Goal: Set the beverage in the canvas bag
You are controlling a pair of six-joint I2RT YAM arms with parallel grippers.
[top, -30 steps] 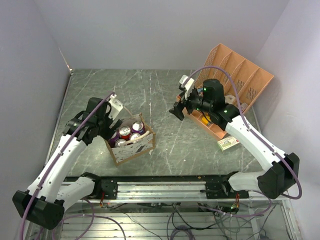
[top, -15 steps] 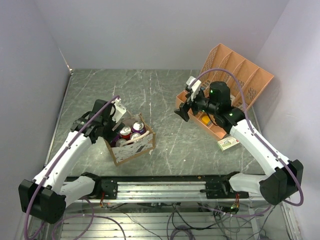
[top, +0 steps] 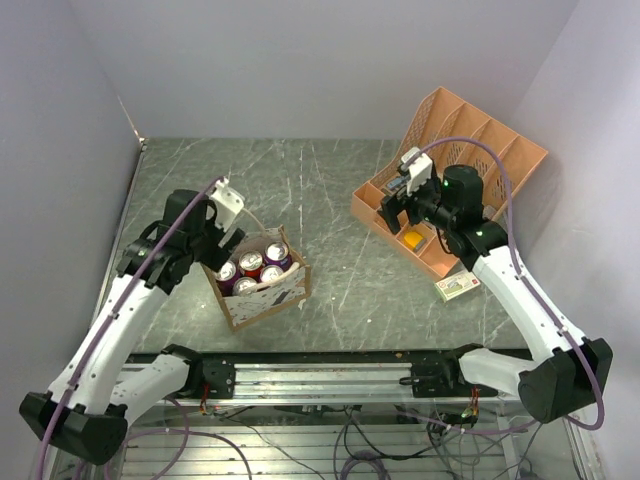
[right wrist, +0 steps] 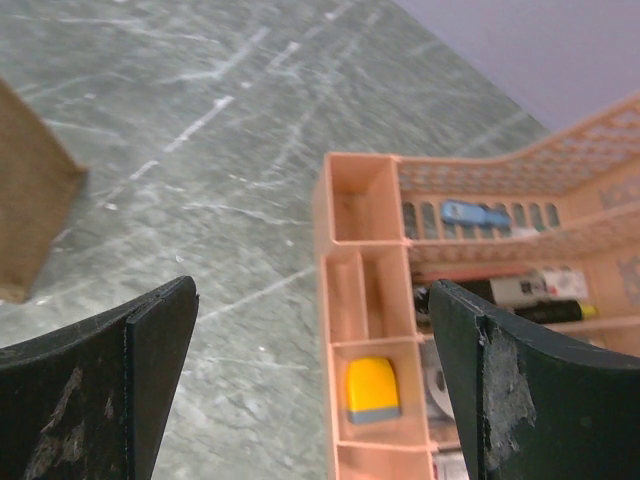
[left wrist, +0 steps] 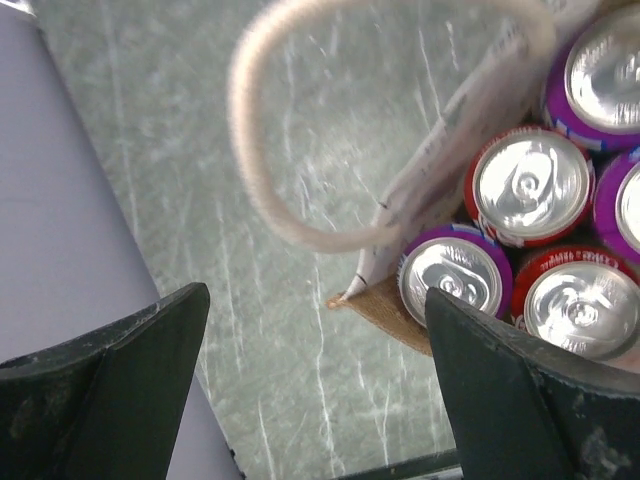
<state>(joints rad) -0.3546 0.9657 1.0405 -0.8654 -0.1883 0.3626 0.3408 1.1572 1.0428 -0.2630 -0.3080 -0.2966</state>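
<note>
- Left gripper (top: 218, 232) hung over the far left corner of the canvas bag (top: 268, 295) in the top view. From up there I could not tell how wide its fingers were.
- The bag sat on the green table (top: 330, 180), near the front and toward the left, with cans (top: 250, 264) standing inside it.
- The right gripper (top: 392, 212) was well apart from the bag, over the near end of the orange organizer (top: 480, 150).
- This view showed the big bare stretch of table between the bag and the organizer, and more bare table behind the bag up to the back wall.
- A small green and white packet (top: 457, 287) lay just beside the organizer's front corner.
- The left wrist view showed the left gripper (left wrist: 315, 330) with its fingers (left wrist: 110, 400) wide apart and nothing between them.
- Right below were red and purple can tops (left wrist: 530, 185) packed close together, touching the bag's wall.
- A cream rope handle (left wrist: 262, 150) looped out over the table past the bag's edge.
- The right wrist view showed the right gripper (right wrist: 310, 330) spread wide too, and empty.
- Under it were the organizer's small front boxes (right wrist: 365, 260). One held a yellow thing (right wrist: 368, 388), and a blue thing (right wrist: 475, 213) lay farther back.
- A brown corner of the bag (right wrist: 30, 220) peeked in at the left edge, with bare table between it and the organizer.
</note>
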